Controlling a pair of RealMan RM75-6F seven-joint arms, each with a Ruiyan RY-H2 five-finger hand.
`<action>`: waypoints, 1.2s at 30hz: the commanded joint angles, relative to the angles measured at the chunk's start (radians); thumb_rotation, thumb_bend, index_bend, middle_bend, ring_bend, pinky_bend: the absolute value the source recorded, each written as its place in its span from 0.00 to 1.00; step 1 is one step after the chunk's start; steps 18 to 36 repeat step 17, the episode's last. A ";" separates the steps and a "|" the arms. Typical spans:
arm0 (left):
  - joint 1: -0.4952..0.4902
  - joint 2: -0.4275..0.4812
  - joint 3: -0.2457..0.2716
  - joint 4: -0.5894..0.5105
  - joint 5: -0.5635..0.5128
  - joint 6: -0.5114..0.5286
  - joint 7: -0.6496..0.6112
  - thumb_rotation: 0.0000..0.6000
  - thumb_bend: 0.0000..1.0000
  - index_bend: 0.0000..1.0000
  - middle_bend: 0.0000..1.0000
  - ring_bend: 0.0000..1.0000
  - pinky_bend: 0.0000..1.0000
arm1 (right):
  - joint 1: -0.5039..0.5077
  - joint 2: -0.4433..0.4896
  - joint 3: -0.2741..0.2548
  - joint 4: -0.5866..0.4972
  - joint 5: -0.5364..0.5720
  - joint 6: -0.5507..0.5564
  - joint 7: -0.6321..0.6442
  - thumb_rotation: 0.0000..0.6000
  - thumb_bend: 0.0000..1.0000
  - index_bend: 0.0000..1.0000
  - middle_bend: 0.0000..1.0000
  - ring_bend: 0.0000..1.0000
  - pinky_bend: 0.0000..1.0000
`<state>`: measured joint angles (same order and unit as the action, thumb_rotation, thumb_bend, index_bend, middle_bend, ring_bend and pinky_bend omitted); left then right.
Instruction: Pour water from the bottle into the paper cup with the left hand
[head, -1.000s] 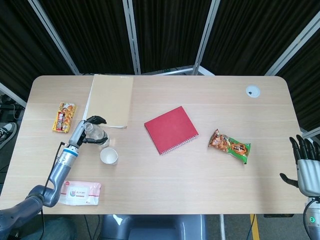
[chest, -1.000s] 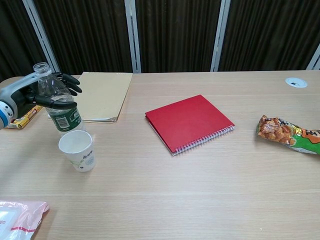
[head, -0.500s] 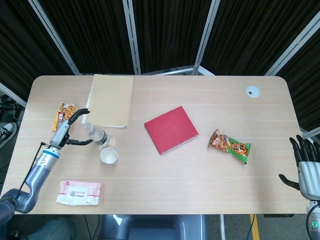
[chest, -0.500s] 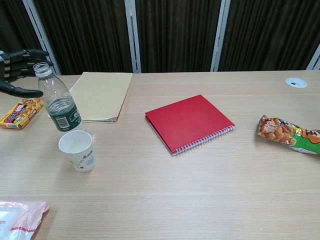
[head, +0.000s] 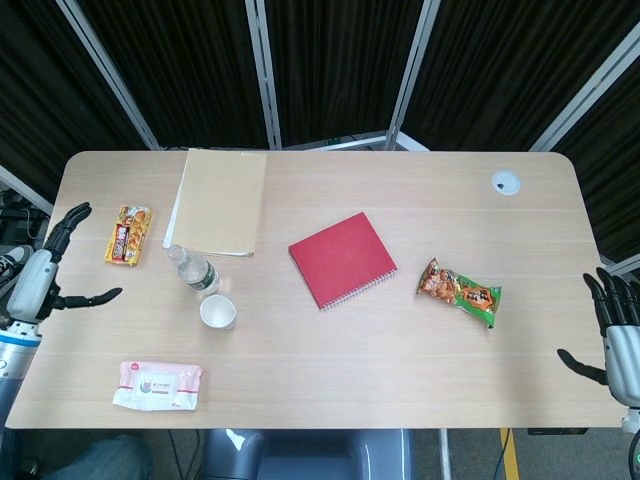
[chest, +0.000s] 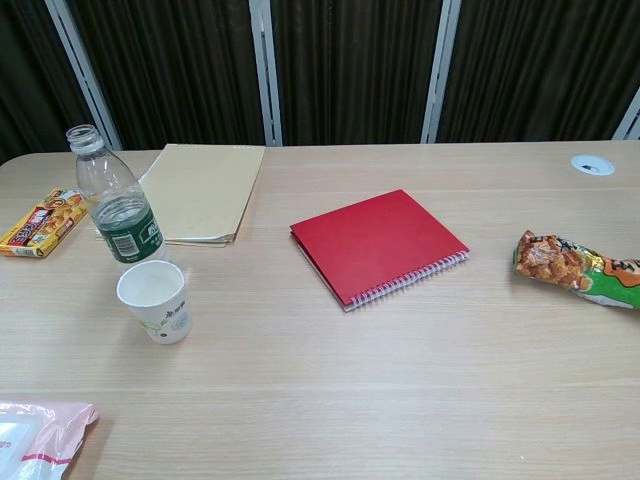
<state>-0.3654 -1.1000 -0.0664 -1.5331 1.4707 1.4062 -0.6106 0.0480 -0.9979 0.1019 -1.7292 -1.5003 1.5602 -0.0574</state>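
A clear plastic bottle (head: 194, 270) (chest: 115, 212) with a green label and no cap stands upright on the table. The white paper cup (head: 218, 312) (chest: 155, 299) stands just in front of it, close but apart. My left hand (head: 48, 277) hangs open at the table's left edge, far from the bottle, fingers spread, holding nothing. My right hand (head: 614, 334) is open off the table's right edge. Neither hand shows in the chest view.
A tan folder (head: 218, 201) lies behind the bottle. A red spiral notebook (head: 342, 259) sits mid-table, a snack bag (head: 459, 292) to its right. A yellow snack bar (head: 128, 235) lies left, a wet-wipe pack (head: 158, 386) near the front edge. A white grommet (head: 505, 182) is far right.
My left hand has let go of the bottle and drawn back left to the table's edge. The bottle stays upright beside the cup. The right hand has barely moved.
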 joint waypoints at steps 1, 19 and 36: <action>0.148 0.165 0.079 -0.245 -0.012 0.116 0.526 1.00 0.00 0.00 0.00 0.00 0.00 | 0.003 0.002 -0.001 0.002 -0.007 -0.003 0.007 1.00 0.00 0.00 0.00 0.00 0.00; 0.196 0.114 0.085 -0.255 -0.060 0.071 0.709 1.00 0.00 0.00 0.00 0.00 0.00 | 0.005 -0.005 -0.002 0.010 -0.018 0.000 -0.002 1.00 0.00 0.00 0.00 0.00 0.00; 0.196 0.114 0.085 -0.255 -0.060 0.071 0.709 1.00 0.00 0.00 0.00 0.00 0.00 | 0.005 -0.005 -0.002 0.010 -0.018 0.000 -0.002 1.00 0.00 0.00 0.00 0.00 0.00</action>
